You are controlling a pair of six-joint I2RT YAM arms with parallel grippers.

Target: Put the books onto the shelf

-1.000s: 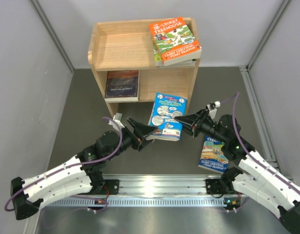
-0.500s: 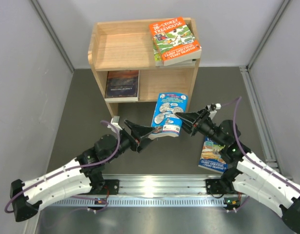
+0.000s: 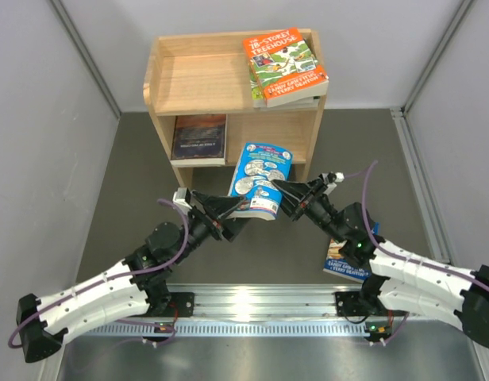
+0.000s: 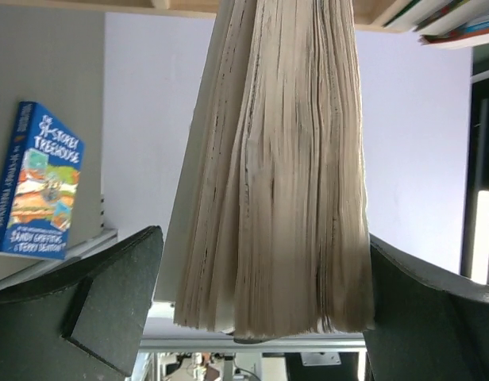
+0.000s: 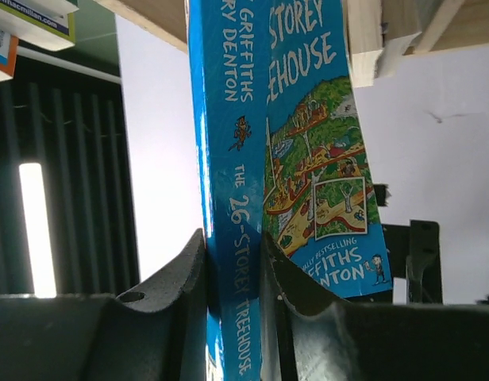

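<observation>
Camera above shows me the right gripper (image 3: 283, 193) holding the blue book (image 3: 260, 178) raised in front of the shelf (image 3: 198, 79), with the left gripper (image 3: 231, 208) at its opposite edge. On the left wrist, fingers (image 4: 109, 305) are spread wide, page edges between them. On the right wrist, fingers (image 5: 177, 294) pinch the spine.

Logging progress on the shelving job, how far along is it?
Done: a stack of books lies on top of the shelf, and a dark book sits in the lower tier. In hand: the right gripper pinches a blue book by its spine, the open left gripper straddling its page edge. Left: shelve it, then the second blue book on the table.
</observation>
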